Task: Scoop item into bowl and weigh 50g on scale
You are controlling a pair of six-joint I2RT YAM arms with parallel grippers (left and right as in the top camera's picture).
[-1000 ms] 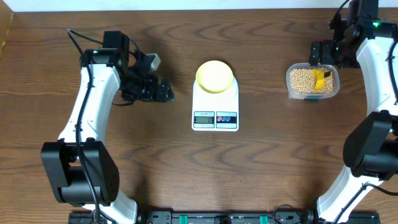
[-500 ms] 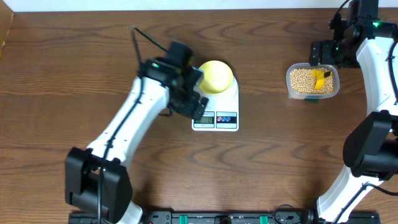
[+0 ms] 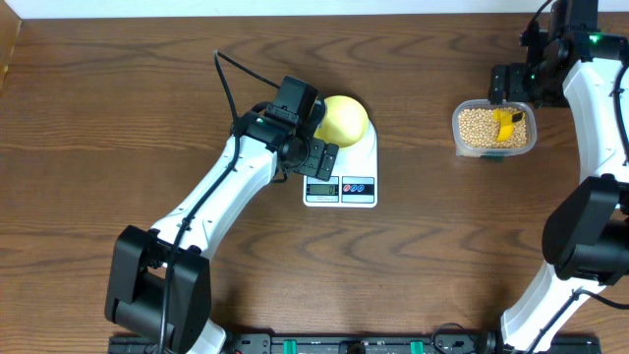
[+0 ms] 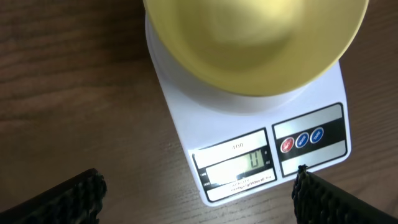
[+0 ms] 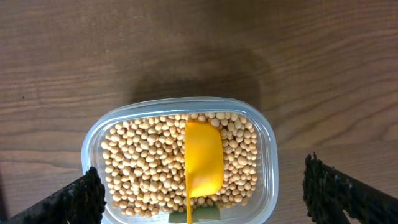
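The pale yellow-green bowl (image 3: pixel 346 120) (image 4: pixel 255 37) stands empty on the white scale (image 3: pixel 362 157) (image 4: pixel 186 112), whose display (image 4: pixel 239 163) reads zero. My left gripper (image 3: pixel 320 160) (image 4: pixel 198 190) hovers open over the scale's front left corner, beside the bowl, holding nothing. The item, tan beans (image 3: pixel 477 128) (image 5: pixel 143 162), fills a clear tub (image 3: pixel 457 128) (image 5: pixel 267 143) at the right, with a yellow scoop (image 3: pixel 506 125) (image 5: pixel 204 155) lying on them. My right gripper (image 3: pixel 513 87) (image 5: pixel 202 186) is open above the tub, its fingers either side of it, touching nothing.
Red and blue buttons (image 4: pixel 301 140) sit at the scale's front right. The left arm (image 3: pixel 226 192) stretches diagonally across the wooden table from the front left. The right arm (image 3: pixel 600 118) runs along the table's right edge.
My left arm has swung right from the table's left side to the scale, its gripper now over the scale's front left. The right arm and tub have not moved.
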